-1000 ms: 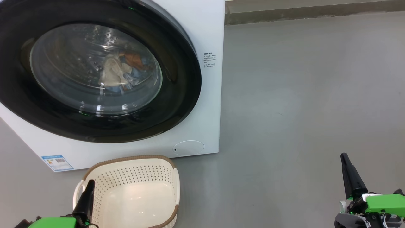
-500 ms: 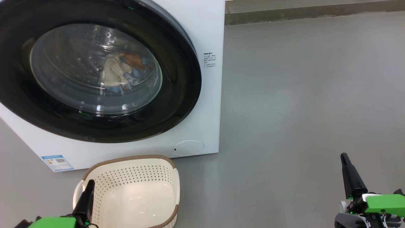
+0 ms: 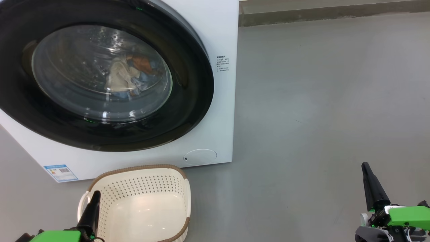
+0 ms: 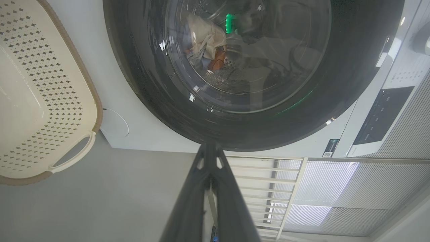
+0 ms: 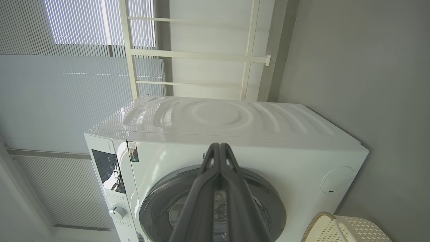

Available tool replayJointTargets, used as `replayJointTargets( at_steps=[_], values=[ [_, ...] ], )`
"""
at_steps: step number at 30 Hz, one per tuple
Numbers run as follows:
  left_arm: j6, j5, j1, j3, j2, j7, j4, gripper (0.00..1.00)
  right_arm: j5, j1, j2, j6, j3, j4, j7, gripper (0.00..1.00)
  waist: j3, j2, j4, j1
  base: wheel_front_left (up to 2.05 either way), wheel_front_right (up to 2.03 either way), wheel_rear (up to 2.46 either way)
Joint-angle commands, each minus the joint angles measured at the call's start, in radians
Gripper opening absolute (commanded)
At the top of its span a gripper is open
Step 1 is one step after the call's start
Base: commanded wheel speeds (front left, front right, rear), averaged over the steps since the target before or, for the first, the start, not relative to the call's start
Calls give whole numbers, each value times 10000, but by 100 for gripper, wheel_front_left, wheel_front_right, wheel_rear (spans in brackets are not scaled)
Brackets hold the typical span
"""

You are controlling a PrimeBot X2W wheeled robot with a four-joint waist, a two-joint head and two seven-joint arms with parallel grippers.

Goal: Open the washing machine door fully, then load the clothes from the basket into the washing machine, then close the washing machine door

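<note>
The door [image 3: 198, 87] sits shut on the washer [image 3: 221, 33], the clothes [image 3: 129, 75] inside behind its glass, the near basket [image 3: 137, 167] empty. The left gripper [image 3: 97, 195] and right gripper [image 3: 365, 167] are clenched on nothing. The task looks finished.

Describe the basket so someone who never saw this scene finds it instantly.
The big white washing machine stands at the head view's upper left, its black-rimmed door shut over the clothes. On the grey floor before its lower front edge stands the basket. Unlike its glossy neighbours, it is a cream perforated tub with a brown rim, empty.
</note>
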Motion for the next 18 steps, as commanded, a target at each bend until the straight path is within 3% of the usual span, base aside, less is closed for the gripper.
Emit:
replayJointTargets(
  at_steps=[1,18],
  values=[
    [-27,-25,-468,345,117,47,-310,0,105,-249,-38,12,181,-313,81,0,0,0,0,0,0,0,0],
    [-27,-21,-469,350,114,50,-311,0,104,-249,-37,12,180,-313,82,0,0,0,0,0,0,0,0]
  ],
)
